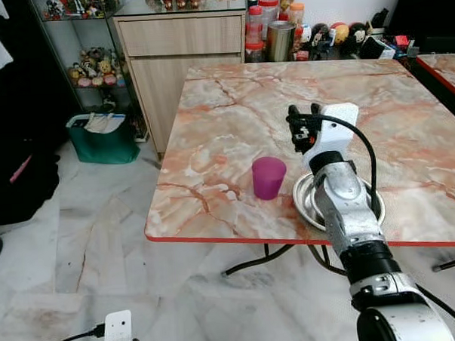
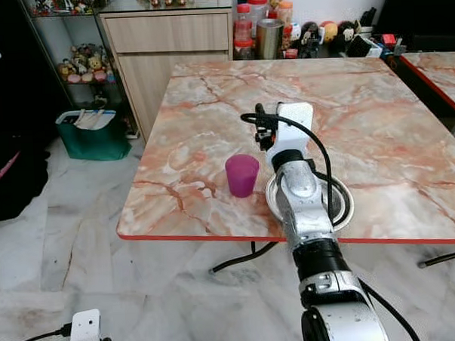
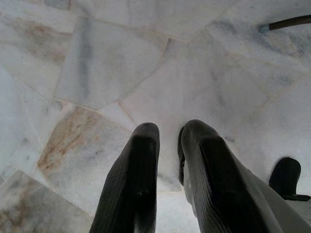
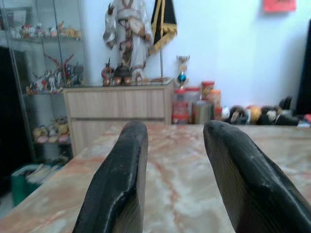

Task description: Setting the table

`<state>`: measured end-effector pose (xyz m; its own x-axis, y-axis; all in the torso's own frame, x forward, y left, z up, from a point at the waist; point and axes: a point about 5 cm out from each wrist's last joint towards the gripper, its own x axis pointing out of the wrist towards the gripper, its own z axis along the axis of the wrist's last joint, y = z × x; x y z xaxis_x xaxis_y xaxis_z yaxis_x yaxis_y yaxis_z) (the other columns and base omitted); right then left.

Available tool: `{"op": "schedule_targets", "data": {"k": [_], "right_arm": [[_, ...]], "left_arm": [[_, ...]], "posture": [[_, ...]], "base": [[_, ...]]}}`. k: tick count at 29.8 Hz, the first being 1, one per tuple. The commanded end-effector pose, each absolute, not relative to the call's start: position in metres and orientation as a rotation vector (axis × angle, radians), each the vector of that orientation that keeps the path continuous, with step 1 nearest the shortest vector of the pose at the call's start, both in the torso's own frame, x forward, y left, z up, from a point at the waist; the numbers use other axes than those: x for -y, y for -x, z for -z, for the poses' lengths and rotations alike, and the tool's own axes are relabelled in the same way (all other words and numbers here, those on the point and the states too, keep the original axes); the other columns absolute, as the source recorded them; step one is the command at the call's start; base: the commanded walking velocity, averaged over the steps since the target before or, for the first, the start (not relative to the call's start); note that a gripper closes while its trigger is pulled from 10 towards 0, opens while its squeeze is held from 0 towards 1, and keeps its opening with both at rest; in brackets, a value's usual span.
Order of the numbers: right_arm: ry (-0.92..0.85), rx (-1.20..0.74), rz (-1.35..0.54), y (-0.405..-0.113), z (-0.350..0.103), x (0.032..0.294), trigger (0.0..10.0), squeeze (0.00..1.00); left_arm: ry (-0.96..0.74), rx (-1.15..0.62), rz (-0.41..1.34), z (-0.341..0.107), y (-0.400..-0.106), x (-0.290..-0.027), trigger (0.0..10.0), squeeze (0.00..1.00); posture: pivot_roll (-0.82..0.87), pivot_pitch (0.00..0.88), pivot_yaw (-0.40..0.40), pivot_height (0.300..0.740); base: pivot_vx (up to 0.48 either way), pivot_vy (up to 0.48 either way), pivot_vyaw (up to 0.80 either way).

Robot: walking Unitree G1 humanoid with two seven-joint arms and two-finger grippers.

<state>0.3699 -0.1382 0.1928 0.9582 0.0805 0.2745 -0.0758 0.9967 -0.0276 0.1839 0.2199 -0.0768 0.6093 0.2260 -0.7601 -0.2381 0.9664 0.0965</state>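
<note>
A purple cup [image 1: 268, 176] stands upright near the front edge of the marble table [image 1: 225, 118]. Just to its right lies a round metal bowl [image 1: 302, 196], partly hidden by my right arm. My right gripper [image 1: 305, 111] reaches over the table beyond the bowl, above the surface; its fingers [image 4: 121, 174] are open with nothing between them. My left gripper [image 3: 167, 133] hangs low beside the table over the marble floor, its fingers close together and holding nothing.
Jars and a metal tin [image 1: 280, 38] stand at the table's far edge. A wooden cabinet [image 1: 181, 48] is behind the table, and a green basket [image 1: 101, 138] sits on the floor to the left. A second table [image 1: 443, 67] stands at right.
</note>
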Motion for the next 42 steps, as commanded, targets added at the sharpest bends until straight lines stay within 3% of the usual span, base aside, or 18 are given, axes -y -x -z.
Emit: {"op": "schedule_targets", "data": {"k": [1, 24, 32, 34, 42], "right_arm": [[0.024, 0.343, -0.061, -0.365, -0.201, 0.144, 10.0, 0.00], [0.044, 0.345, -0.030, -0.330, -0.176, 0.163, 10.0, 0.00], [0.119, 0.229, -0.070, -0.308, -0.131, 0.166, 10.0, 0.00], [0.076, 0.088, -0.047, -0.303, -0.097, 0.170, 10.0, 0.00], [-0.008, -0.172, 0.013, -0.292, -0.039, 0.182, 10.0, 0.00]], "left_arm": [[-0.002, -0.883, -0.253, 0.079, -0.182, -0.216, 10.0, 0.00], [-0.011, -0.895, -0.255, 0.080, -0.177, -0.219, 10.0, 0.00], [-0.011, -0.901, -0.245, 0.081, -0.176, -0.217, 10.0, 0.00], [-0.012, -0.901, -0.244, 0.081, -0.176, -0.217, 10.0, 0.00], [-0.009, -0.900, -0.248, 0.081, -0.176, -0.217, 10.0, 0.00]], "posture": [[0.04, 0.023, -0.007, 0.740], [0.03, 0.000, -0.010, 0.740], [0.02, 0.000, -0.010, 0.740], [0.02, 0.000, -0.012, 0.740], [0.02, 0.002, -0.012, 0.740]], "base": [[0.000, -0.480, 0.00], [0.000, -0.474, 0.00], [0.000, -0.472, 0.00], [0.000, -0.472, 0.00], [0.000, -0.472, 0.00]]}}
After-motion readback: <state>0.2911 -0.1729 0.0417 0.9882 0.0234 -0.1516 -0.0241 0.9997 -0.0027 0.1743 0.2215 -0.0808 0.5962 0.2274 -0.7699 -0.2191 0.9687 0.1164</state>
